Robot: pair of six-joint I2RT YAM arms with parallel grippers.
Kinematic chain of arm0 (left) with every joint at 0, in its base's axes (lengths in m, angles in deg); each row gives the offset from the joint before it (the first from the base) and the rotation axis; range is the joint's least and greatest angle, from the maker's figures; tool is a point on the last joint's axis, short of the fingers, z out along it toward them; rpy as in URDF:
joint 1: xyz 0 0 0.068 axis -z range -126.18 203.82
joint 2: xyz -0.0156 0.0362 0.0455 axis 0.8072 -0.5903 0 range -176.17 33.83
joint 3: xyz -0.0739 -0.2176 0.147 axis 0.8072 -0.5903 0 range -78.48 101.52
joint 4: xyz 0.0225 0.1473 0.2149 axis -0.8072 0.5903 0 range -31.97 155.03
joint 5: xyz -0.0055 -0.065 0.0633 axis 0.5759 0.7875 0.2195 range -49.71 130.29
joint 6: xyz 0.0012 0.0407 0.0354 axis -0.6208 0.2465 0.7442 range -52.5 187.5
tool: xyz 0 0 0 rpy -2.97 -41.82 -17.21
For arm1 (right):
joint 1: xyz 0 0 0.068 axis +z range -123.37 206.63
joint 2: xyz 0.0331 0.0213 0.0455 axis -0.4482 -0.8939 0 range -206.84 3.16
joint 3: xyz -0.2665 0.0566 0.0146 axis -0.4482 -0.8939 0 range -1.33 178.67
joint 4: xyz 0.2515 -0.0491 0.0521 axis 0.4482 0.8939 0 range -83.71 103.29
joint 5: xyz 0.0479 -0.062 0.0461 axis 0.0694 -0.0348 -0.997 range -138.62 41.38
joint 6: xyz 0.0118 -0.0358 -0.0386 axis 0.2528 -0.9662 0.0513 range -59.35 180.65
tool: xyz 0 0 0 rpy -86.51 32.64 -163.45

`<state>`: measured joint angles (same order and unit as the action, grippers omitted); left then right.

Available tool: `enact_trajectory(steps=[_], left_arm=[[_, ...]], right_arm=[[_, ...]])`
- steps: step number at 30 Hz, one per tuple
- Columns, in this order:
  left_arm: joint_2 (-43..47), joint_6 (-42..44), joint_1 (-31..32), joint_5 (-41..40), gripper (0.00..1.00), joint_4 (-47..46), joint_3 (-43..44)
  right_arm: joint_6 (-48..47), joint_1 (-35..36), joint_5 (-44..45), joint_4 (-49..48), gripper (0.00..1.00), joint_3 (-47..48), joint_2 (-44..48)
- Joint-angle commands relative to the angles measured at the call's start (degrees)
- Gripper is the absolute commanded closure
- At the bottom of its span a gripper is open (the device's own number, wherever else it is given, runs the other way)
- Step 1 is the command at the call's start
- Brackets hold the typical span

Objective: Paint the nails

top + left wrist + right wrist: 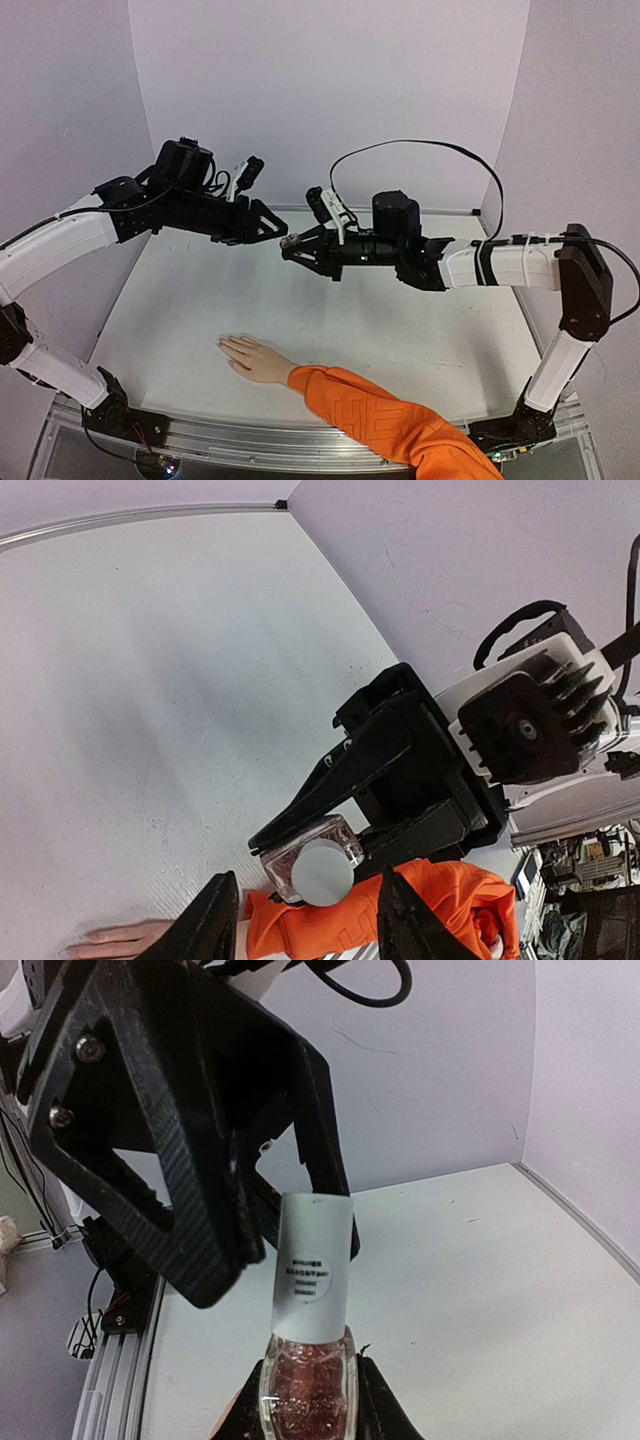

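My right gripper [291,244] is shut on a small glass bottle of red glitter polish [305,1395] with a whitish cap [313,1265], held in mid-air above the table. My left gripper [274,229] is open, tip to tip with the right one; its fingers [208,923] stand either side of the cap [322,873] without touching it. The pale beige hand [255,358] with the orange sleeve [390,420] lies flat on the table near the front. Its nails [223,343] are barely distinguishable at the fingertips. The fingertips also show in the left wrist view [85,944].
The white table [400,320] is walled by pale panels at the back and sides. A metal rail [230,438] runs along the near edge by the arm bases. A black cable [440,150] loops over the right arm.
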<state>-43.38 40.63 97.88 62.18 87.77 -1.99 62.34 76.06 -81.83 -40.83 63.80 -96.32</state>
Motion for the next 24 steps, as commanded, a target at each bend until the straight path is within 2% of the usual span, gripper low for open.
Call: enact_trajectory(steps=[1,8,16,24], left_arm=[[-0.84,0.73,-0.36,1.11,0.55,-0.73,4.15],[-1.98,0.77,-0.37,1.43,0.64,-0.71,5.16],[-1.54,0.51,-0.38,0.15,0.62,-0.78,4.94],[-1.72,0.59,-0.46,0.45,0.76,-0.73,5.03]], right_arm=[[-1.24,-0.11,-2.38,-1.87,1.00,3.97,1.06],[-1.19,-0.08,-3.26,-1.20,1.00,4.57,0.52],[-1.21,-0.04,-3.70,-0.91,1.00,4.73,0.17],[-1.18,-0.05,-4.01,-0.78,1.00,5.11,-0.19]])
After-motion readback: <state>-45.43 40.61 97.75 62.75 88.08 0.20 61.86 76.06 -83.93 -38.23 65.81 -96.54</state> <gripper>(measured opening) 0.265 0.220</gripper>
